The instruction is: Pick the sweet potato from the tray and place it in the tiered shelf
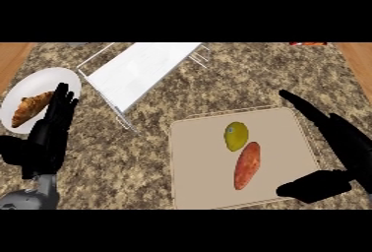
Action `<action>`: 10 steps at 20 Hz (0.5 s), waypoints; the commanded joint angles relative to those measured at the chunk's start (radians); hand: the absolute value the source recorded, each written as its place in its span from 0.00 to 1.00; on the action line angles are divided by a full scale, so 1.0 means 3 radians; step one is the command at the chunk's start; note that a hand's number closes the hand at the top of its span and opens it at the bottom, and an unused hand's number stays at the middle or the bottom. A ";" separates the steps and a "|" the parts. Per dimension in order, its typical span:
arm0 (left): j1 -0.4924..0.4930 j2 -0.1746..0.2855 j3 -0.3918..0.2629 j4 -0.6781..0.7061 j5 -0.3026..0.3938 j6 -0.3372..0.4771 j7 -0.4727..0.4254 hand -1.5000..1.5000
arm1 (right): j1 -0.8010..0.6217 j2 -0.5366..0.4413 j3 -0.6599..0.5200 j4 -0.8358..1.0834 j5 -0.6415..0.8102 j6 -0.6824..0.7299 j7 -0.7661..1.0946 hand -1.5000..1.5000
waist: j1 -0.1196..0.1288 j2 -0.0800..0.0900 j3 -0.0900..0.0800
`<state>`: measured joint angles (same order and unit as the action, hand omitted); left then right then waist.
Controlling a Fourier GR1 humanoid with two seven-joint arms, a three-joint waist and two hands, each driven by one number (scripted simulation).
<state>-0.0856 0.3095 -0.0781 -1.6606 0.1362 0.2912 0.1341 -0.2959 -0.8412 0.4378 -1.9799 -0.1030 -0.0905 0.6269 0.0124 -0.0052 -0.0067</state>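
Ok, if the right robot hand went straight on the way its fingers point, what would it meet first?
Nothing close: the right robot hand points up-left over bare counter, its tips past the tray. The first thing in line looks like the tiered shelf's far right end, though height is unclear.

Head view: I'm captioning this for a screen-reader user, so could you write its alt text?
A sweet potato lies next to a lemon on a beige tray, the robot's open right hand at the tray's right edge. A white tiered shelf stands farther back; the open left hand rests at left by a plate holding a croissant.
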 commanded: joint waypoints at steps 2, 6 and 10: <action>0.0120 -0.0113 -0.0080 0.0094 -0.0058 0.0005 -0.0173 0.50 | -0.0532 -0.0107 0.0457 -0.0131 0.0443 0.0256 0.1096 0.00 | 0.0073 0.0016 -0.0002; -0.0045 -0.0027 0.0066 0.0227 0.0018 -0.0114 -0.0166 0.50 | -0.0997 0.0415 0.0765 -0.0117 0.0572 0.0409 0.1959 0.00 | 0.0038 0.0021 0.0009; -0.0073 -0.0116 -0.0035 0.0052 -0.0090 0.0019 0.0014 0.50 | -0.1121 0.0752 0.1087 0.0302 0.0954 0.0513 0.2100 0.00 | 0.0026 0.0017 0.0016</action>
<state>-0.1016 0.2911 -0.0758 -1.6370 0.1272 0.2825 0.1277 -0.5570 -0.7058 0.6824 -1.9526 0.1041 0.0168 1.0755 0.0212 -0.0008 -0.0035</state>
